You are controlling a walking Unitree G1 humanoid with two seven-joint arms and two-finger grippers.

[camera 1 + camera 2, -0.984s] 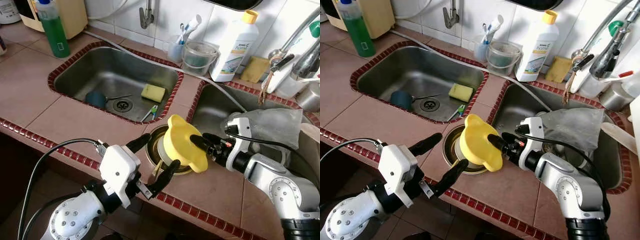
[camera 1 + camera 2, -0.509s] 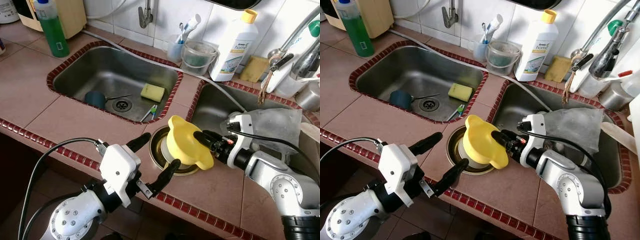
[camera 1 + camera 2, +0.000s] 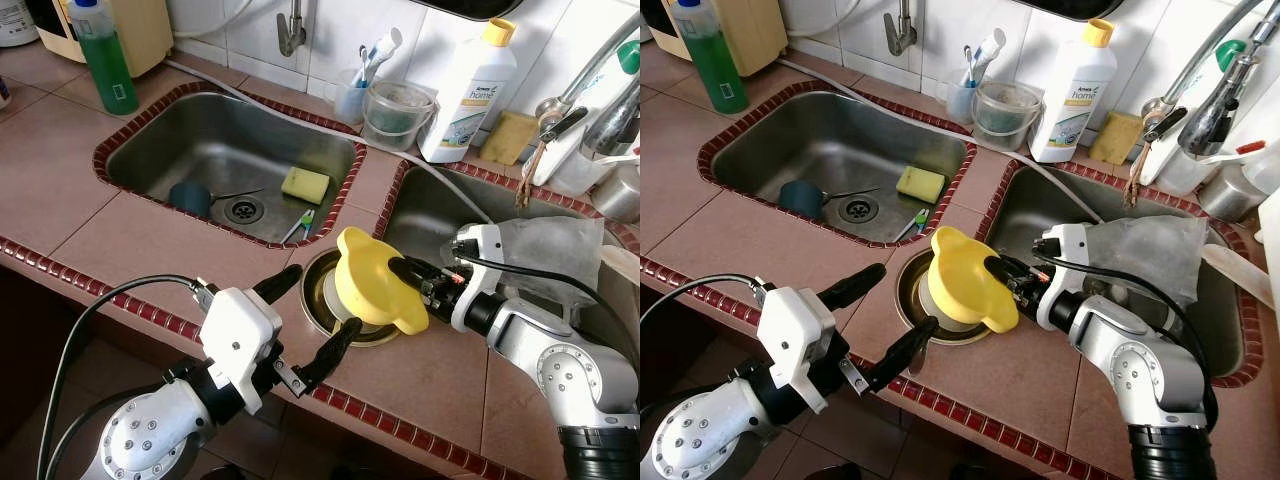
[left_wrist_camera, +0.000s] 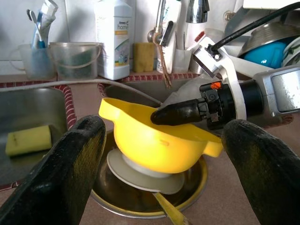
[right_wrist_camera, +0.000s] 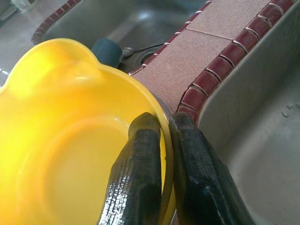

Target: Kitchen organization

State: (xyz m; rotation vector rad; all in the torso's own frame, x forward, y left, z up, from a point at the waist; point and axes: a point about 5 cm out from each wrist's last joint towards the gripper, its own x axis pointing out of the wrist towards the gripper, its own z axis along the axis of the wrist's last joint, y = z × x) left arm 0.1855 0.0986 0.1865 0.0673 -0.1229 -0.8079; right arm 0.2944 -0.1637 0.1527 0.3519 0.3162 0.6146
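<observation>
A yellow plastic bowl (image 3: 368, 292) with a pouring lip hangs tilted over a round metal dish (image 3: 312, 298) on the tiled counter between the two sinks. My right gripper (image 3: 402, 272) is shut on the bowl's rim, one finger inside and one outside (image 5: 192, 154). Under the bowl a spoon handle (image 4: 168, 213) lies in the metal dish (image 4: 197, 180). My left gripper (image 3: 323, 302) stands open at the counter's front edge, just short of the dish, its fingers (image 4: 70, 168) on either side of the bowl and apart from it.
The left sink (image 3: 190, 140) holds a blue cup (image 3: 189, 198), a yellow sponge (image 3: 306, 185) and a toothbrush (image 3: 303, 224). A grey plastic bag (image 3: 560, 250) lies in the right sink. A green bottle (image 3: 104, 58), a white bottle (image 3: 468, 92) and a clear tub (image 3: 398, 112) line the back wall.
My right gripper has kept the yellow bowl about where it was over the metal dish. The left gripper has stayed where it was.
</observation>
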